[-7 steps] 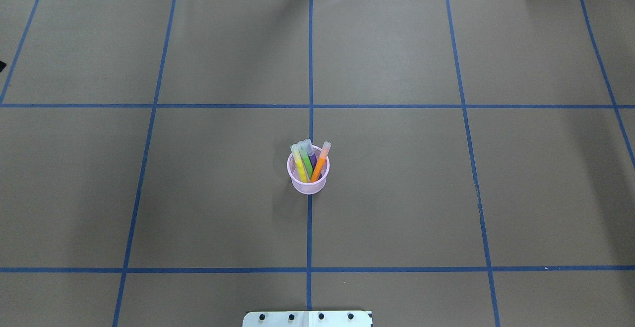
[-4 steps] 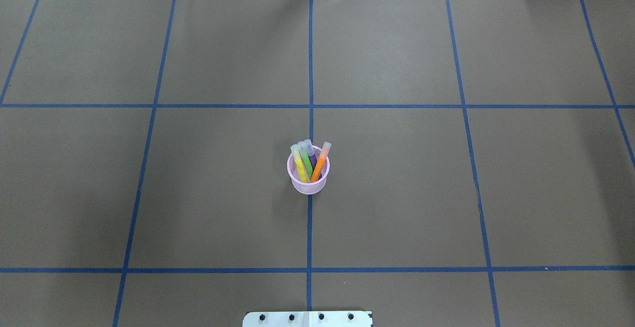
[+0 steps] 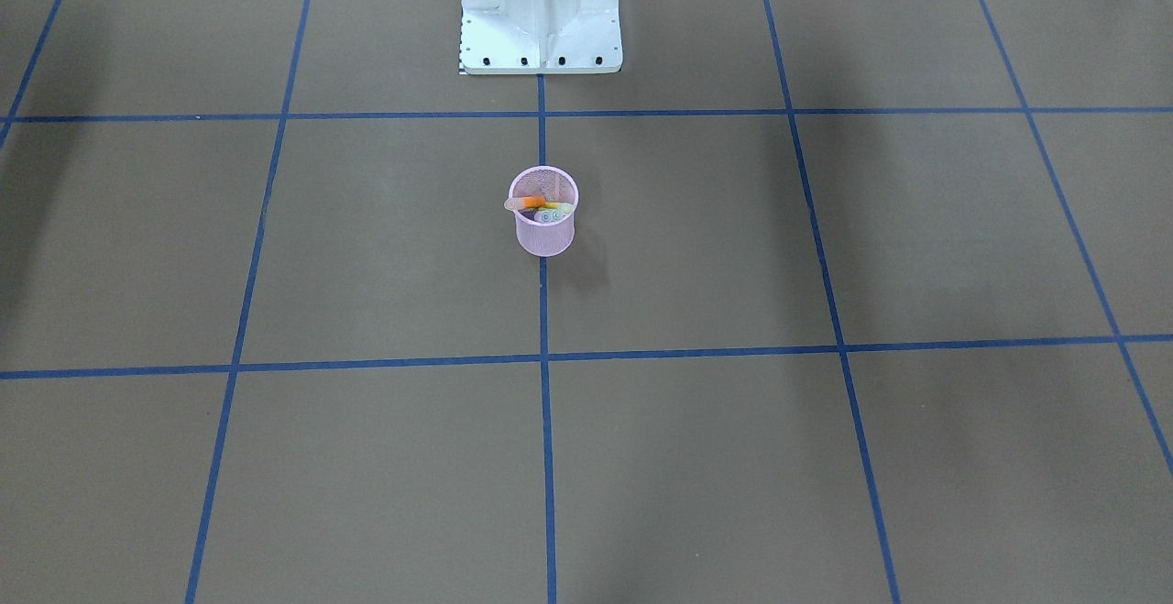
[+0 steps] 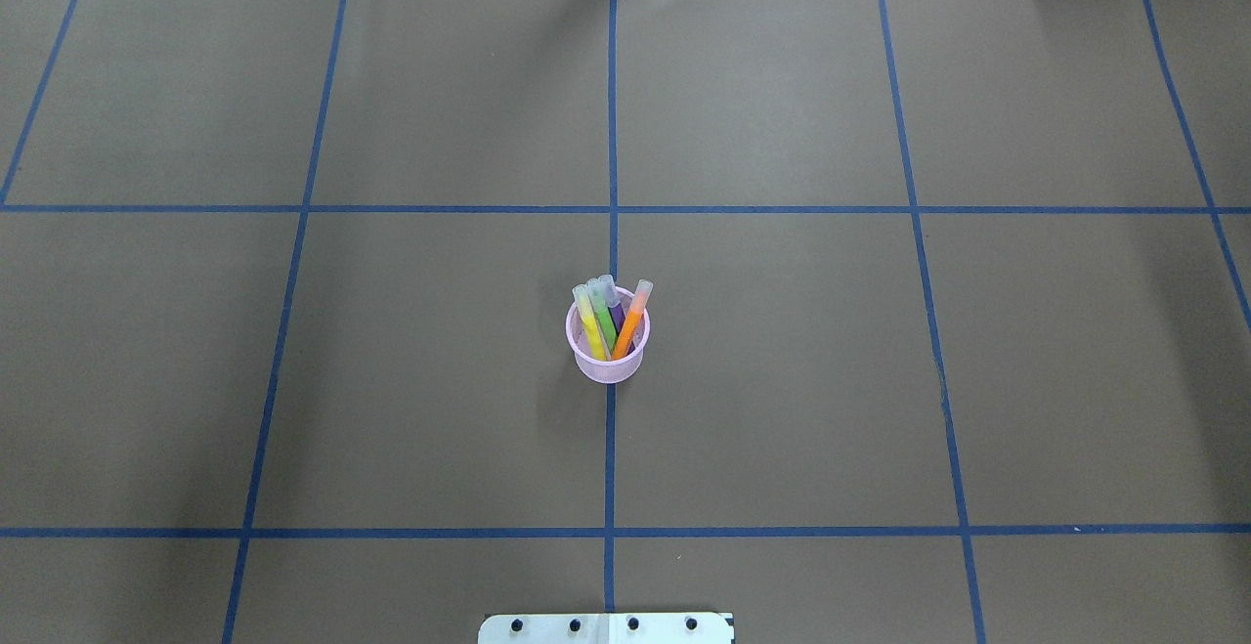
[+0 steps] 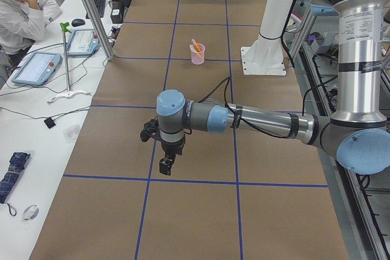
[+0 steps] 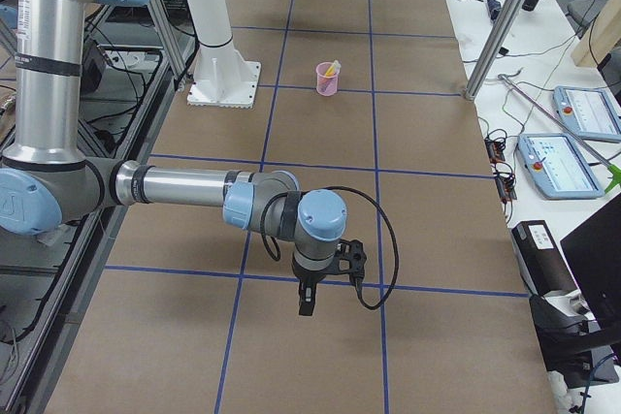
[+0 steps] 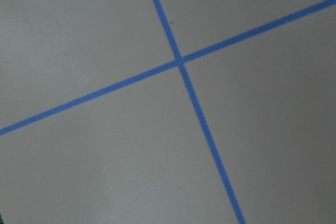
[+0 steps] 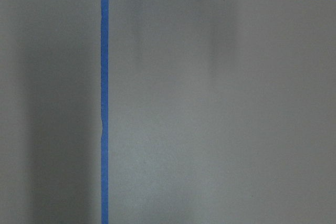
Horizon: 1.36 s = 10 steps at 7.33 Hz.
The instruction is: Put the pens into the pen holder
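Observation:
The pink mesh pen holder [image 4: 608,367] stands upright at the middle of the table, on the centre tape line. Inside it lean several pens: a yellow pen [image 4: 589,324], a green pen [image 4: 602,317], a purple pen [image 4: 616,310] and an orange pen [image 4: 630,322], pale caps up. From the front, the pen holder [image 3: 544,233] shows cap ends above its rim. My left gripper [image 5: 166,164] hangs over the table far from the holder [image 5: 197,59]; it is open. My right gripper [image 6: 306,302] hangs far out at the other end, and it is open too. Both wrist views show only paper and tape.
Brown paper with blue tape lines [image 4: 612,136] covers the table. The robot's white base [image 3: 541,8] stands behind the holder. A person [image 5: 24,10] sits at a side bench with control pendants [image 5: 36,68]. Metal posts [image 6: 500,26] stand on the same bench.

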Motion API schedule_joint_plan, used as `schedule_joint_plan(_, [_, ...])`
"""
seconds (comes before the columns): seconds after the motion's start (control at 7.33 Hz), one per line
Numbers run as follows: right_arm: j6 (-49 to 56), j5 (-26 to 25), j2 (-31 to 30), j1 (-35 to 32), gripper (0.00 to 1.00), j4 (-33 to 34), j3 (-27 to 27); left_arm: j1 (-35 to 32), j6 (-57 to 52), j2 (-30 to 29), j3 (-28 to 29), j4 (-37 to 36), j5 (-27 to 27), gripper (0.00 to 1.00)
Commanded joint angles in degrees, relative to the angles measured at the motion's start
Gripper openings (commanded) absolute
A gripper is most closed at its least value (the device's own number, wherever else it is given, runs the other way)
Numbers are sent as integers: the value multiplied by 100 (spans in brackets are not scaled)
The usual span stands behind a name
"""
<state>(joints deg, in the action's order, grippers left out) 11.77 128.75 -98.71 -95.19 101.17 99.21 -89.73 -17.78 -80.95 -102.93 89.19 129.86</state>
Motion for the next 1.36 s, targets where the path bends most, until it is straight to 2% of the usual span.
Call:
schedule_joint_plan(0.0, [36, 1, 1, 0, 100, 0, 10, -395, -121, 385, -43, 20, 548, 100])
schedule_joint_plan(0.55, [45, 1, 1, 0, 100, -9, 19, -405, -112, 413, 168, 2, 559, 100])
schedule_joint_plan(1.23, [45, 1, 1, 0, 100, -9, 37, -422, -129, 422, 45, 20, 541, 100])
